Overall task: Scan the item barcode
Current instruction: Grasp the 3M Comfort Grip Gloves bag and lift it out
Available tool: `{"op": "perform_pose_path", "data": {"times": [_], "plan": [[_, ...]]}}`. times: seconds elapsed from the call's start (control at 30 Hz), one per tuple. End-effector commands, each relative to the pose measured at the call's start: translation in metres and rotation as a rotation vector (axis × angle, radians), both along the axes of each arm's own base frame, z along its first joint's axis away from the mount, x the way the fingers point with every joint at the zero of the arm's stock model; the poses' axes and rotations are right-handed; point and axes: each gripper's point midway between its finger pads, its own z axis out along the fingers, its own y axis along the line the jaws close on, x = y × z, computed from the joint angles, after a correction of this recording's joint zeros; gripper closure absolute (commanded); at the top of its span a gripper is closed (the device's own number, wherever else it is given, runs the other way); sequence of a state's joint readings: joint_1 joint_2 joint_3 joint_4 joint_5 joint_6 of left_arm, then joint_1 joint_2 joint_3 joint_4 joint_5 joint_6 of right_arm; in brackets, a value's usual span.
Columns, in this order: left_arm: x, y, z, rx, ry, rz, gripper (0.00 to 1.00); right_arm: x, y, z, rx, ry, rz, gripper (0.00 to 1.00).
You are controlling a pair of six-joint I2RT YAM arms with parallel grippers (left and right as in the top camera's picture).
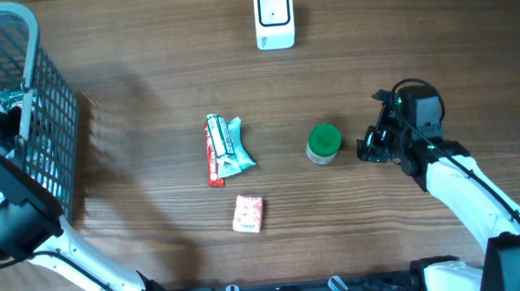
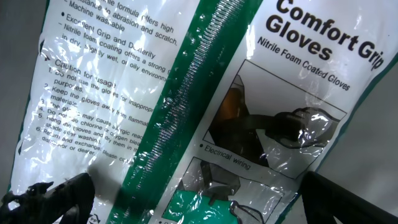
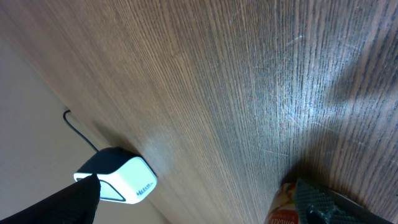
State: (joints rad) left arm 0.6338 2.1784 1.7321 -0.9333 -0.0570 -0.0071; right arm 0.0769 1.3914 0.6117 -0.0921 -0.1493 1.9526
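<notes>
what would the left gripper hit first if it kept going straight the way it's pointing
the comfort grip gloves packet: it fills the left wrist view straight ahead of the left gripper, between its open jaws. looks close, though depth is hard to judge. nothing shows in between.

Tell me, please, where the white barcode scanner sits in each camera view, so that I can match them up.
Overhead: the white scanner stands at top centre, near the table's far edge.
Left wrist: not in it; a gloves pack fills the picture.
Right wrist: the white scanner sits at lower left, by the table's edge.
Shared landmark: the wooden table top, seen overhead and from the right wrist only.
</notes>
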Motion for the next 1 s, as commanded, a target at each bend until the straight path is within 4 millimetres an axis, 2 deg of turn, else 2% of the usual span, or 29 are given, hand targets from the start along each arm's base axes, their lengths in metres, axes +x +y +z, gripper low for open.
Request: {"op": "perform_pose_path", "data": {"times": [0.0,0.1,0.33,0.37,0.4,0.43,0.47,0.5,0.6,0.7,0.8,0.97], "plan": [[-0.001,-0.005,0.009,0.001,-0.013,-0.031,0.00,0.001,0.001,-0.002,0.014,0.008,-0.008,0.00],[-0.007,-0.010,-0.003,-0.012,0.004,-0.031,0.00,0.001,0.001,-0.002,0.014,0.008,-0.008,0.01],[-0.029,-0.025,-0.053,-0.041,0.042,-0.029,0.00,0.001,0.001,-0.002,0.014,0.008,-0.008,0.00],[-0.032,-0.028,-0.060,-0.042,0.044,-0.030,0.05,0.001,0.001,-0.002,0.014,0.008,-0.008,0.00],[-0.035,-0.029,-0.065,-0.043,0.046,-0.030,0.18,0.001,0.001,-0.002,0.014,0.008,-0.009,0.00],[-0.038,-0.032,-0.070,-0.047,0.051,-0.030,0.66,0.001,0.001,-0.002,0.014,0.008,-0.009,0.00],[-0.038,-0.032,-0.070,-0.048,0.052,-0.030,0.82,0.001,0.001,-0.002,0.014,0.008,-0.008,0.00],[-0.038,-0.032,-0.070,-0.047,0.051,-0.030,0.93,0.001,0.001,-0.002,0.014,0.008,-0.008,0.00],[-0.033,-0.028,-0.060,-0.033,0.032,-0.029,0.96,0.001,0.001,-0.002,0.014,0.008,-0.008,0.00],[-0.021,-0.019,-0.033,-0.001,-0.017,-0.007,0.96,0.001,0.001,-0.002,0.014,0.008,-0.008,0.00],[-0.005,-0.008,0.012,0.047,-0.098,0.029,0.96,0.001,0.001,-0.002,0.014,0.008,-0.008,0.00],[0.024,0.013,0.145,0.197,-0.352,0.084,0.96,0.001,0.001,-0.002,0.014,0.008,-0.008,0.00]]}}
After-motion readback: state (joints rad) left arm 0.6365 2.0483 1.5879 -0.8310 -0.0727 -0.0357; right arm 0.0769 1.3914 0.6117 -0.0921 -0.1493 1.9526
